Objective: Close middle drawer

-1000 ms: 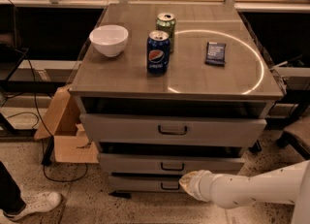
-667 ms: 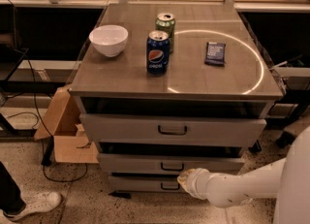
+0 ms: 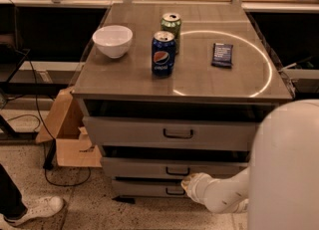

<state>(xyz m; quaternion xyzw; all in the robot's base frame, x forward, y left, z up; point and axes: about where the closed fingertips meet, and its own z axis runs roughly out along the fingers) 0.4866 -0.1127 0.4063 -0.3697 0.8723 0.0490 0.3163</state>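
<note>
The grey cabinet has three drawers. The middle drawer [image 3: 149,168] is the low grey panel with a small dark loop handle [image 3: 178,172]; its front stands a little out from the cabinet, with a dark gap above it. My gripper [image 3: 191,183], the white end of my arm, is low at the cabinet's front, just below and right of that handle, against the lower edge of the middle drawer and over the bottom drawer [image 3: 144,189]. The top drawer [image 3: 169,133] has a taller front panel and stands out too.
On the cabinet top [image 3: 124,79] stand a white bowl [image 3: 112,40], a blue Pepsi can [image 3: 163,54], a green can [image 3: 171,26] and a dark packet [image 3: 222,55]. A cardboard box [image 3: 70,134] and cables lie at the left. A person's shoe [image 3: 32,212] is on the floor.
My gripper has crept slightly left, below the middle drawer's handle. My arm's white body has swung into the lower right of the view. The drawers look unchanged.
</note>
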